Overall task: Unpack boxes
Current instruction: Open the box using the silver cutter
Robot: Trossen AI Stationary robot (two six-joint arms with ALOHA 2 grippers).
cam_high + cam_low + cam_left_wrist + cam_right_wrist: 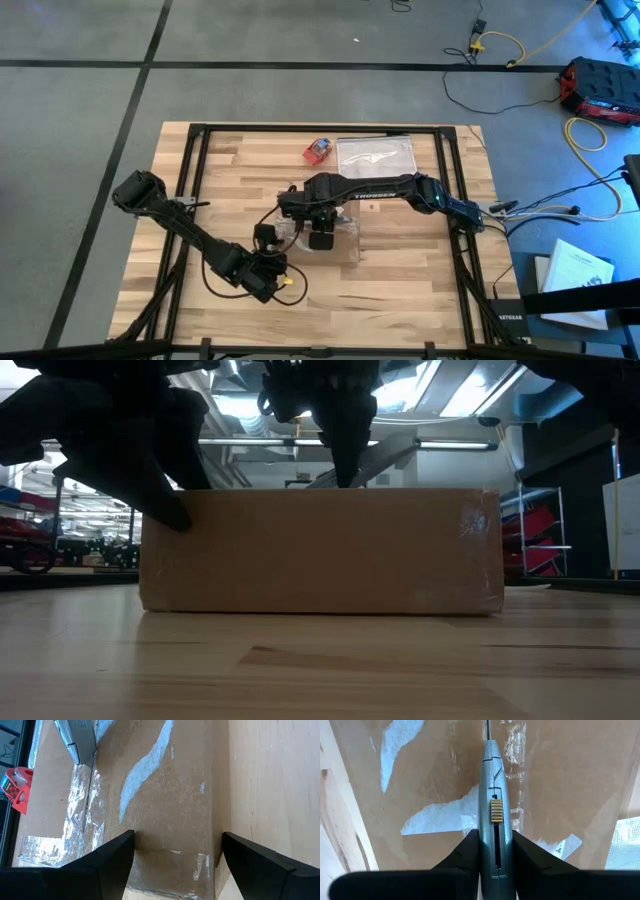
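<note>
Cardboard box (320, 550) on wooden table (320, 670); right claw (496, 865) clamps a utility knife (495, 805); left claw (175, 857) wide.

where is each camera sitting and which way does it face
high view: overhead, looking straight down on the table, both arms, and the box.
low view: tabletop height, facing the box side; arms drop in from above.
left wrist view: on the left arm, open left tool straddling the box.
right wrist view: right tool shut on a grey utility knife.
All four share the box.
</note>
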